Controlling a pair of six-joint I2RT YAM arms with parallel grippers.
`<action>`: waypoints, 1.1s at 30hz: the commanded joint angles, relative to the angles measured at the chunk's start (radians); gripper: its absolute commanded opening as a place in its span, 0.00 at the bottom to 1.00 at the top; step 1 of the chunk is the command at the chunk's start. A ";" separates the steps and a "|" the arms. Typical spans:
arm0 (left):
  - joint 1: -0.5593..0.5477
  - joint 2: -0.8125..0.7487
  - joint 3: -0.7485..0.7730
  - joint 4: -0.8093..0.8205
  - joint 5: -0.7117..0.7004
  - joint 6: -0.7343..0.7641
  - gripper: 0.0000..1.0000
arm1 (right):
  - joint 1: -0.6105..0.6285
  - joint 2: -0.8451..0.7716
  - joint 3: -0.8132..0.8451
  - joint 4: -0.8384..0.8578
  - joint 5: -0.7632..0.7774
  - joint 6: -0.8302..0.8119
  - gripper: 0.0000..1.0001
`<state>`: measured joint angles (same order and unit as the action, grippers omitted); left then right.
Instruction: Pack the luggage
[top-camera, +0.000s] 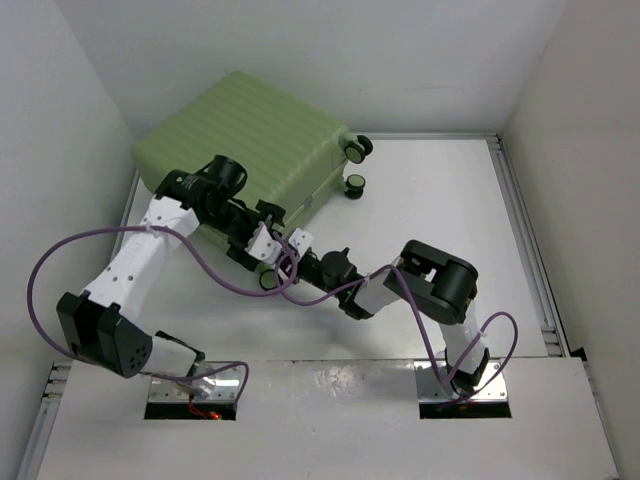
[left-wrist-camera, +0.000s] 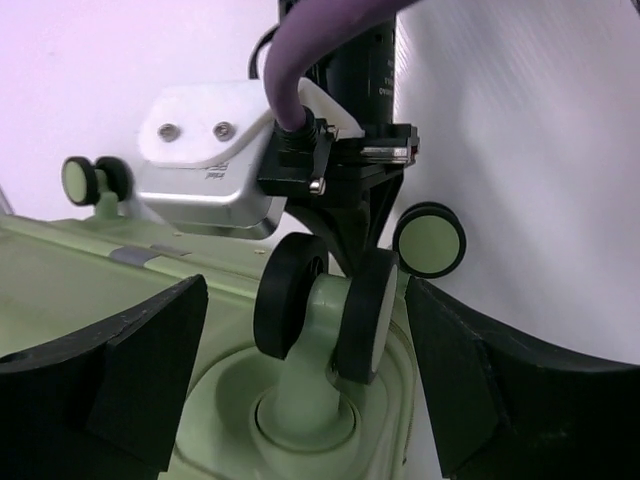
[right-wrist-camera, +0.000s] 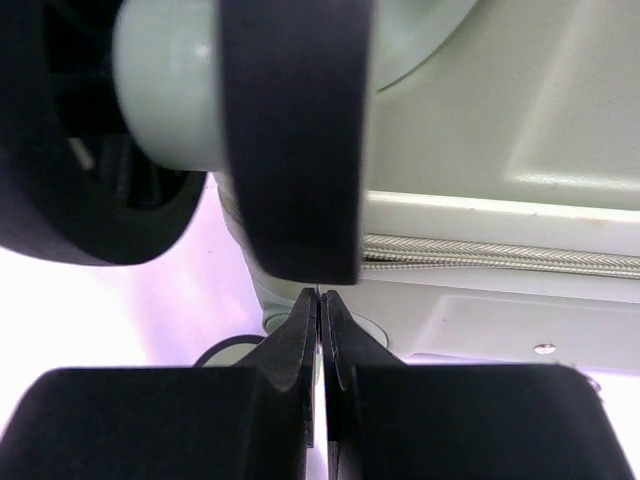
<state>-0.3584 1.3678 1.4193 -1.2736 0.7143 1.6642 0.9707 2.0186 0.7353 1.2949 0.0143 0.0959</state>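
The luggage (top-camera: 260, 140) is a pale-green ribbed suitcase lying shut at the back left, its wheels towards the right and the near side. My left gripper (top-camera: 263, 244) is at its near corner. In the left wrist view that gripper (left-wrist-camera: 305, 292) stands open, its fingers (left-wrist-camera: 150, 350) on either side of a black-and-green double wheel (left-wrist-camera: 320, 310) without touching it. My right gripper (top-camera: 299, 242) comes in from the right. In the right wrist view it (right-wrist-camera: 318, 296) is shut on nothing, with its tips just under the same black wheel (right-wrist-camera: 290, 140).
Two more wheels (top-camera: 355, 150) stick out at the suitcase's right end, and another (top-camera: 268, 281) sits near the grippers. Purple cables (top-camera: 215, 270) loop from both arms. White walls close in on the left and back, and a metal rail (top-camera: 525, 240) runs along the right.
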 joint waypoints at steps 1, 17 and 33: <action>-0.030 0.050 0.044 -0.018 -0.042 0.049 0.86 | -0.030 -0.034 0.021 0.132 0.024 0.013 0.00; -0.071 0.131 0.001 -0.027 -0.260 0.040 0.09 | -0.053 -0.055 0.009 0.122 0.039 0.005 0.00; -0.071 0.022 -0.118 -0.027 -0.291 0.072 0.00 | -0.154 -0.116 -0.082 0.081 0.033 -0.015 0.00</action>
<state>-0.4271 1.3968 1.3491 -1.2011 0.5232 1.7042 0.8799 1.9560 0.6716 1.2861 -0.0124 0.0719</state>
